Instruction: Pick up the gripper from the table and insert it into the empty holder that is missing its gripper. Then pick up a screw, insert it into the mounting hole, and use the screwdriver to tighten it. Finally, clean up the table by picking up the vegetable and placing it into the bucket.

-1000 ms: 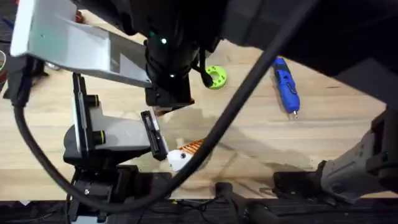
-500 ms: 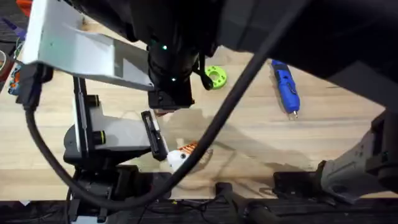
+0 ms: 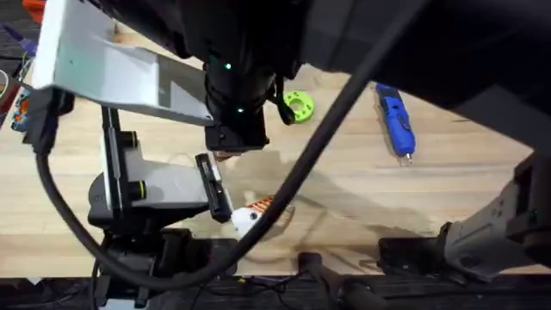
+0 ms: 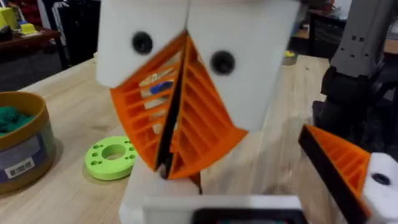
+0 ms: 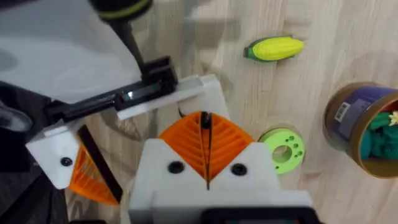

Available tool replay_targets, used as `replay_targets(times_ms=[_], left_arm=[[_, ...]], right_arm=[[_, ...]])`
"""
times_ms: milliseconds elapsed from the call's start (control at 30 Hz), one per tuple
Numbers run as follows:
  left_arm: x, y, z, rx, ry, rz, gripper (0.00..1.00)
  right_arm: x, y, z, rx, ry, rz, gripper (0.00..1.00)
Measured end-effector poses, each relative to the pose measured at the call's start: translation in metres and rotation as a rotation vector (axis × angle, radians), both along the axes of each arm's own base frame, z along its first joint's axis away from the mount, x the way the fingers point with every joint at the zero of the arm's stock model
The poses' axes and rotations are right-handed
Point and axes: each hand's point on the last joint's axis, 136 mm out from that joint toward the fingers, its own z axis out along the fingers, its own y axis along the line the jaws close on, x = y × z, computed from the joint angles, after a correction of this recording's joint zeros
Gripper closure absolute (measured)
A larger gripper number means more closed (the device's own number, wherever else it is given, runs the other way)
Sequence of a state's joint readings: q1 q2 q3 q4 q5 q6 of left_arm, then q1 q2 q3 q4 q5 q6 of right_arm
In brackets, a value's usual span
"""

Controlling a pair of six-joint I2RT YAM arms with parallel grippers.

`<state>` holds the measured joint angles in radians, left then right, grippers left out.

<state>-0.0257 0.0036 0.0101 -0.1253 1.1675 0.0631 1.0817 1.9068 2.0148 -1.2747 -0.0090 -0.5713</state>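
Hovering over the table with both grippers pressed together
Screw step in hand, judging by the untouched screwdriver (image 3: 395,118); corn (image 5: 274,48) outside bucket (image 5: 367,130); next: put the screw into the mounting hole

The screwdriver (image 3: 395,119) lies on the table (image 3: 465,181) to the right of the disc with holes (image 3: 298,107), well apart from it. In the right wrist view the corn (image 5: 274,48) lies near the bucket (image 5: 359,122), and the disc sits just beside the bucket. Toy vegetables, perhaps two, sit in the bucket.
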Motion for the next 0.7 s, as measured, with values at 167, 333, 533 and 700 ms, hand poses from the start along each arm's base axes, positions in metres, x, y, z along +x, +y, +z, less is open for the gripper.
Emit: replay_targets(times_ms=[167,333,533,700], left_arm=[[0.0001,0.0,0.0,0.0,0.0,0.0,0.016],[0.0,0.0,0.0001,0.0,-0.001,0.0,0.015],[0.0,0.0,0.0,0.0,-0.001,0.0,0.015],[0.0001,0.0,0.0,0.0,-0.001,0.0,0.015]], right_arm=[[-0.0001,-0.0003,-0.0003,-0.001,0.002,-0.006,0.732],[-0.0004,-0.0007,-0.0011,-0.003,0.004,-0.006,0.154],[-0.0004,-0.0009,-0.0013,-0.004,0.004,-0.006,0.14],[-0.0003,-0.0007,-0.0012,-0.003,0.005,-0.01,0.137]])
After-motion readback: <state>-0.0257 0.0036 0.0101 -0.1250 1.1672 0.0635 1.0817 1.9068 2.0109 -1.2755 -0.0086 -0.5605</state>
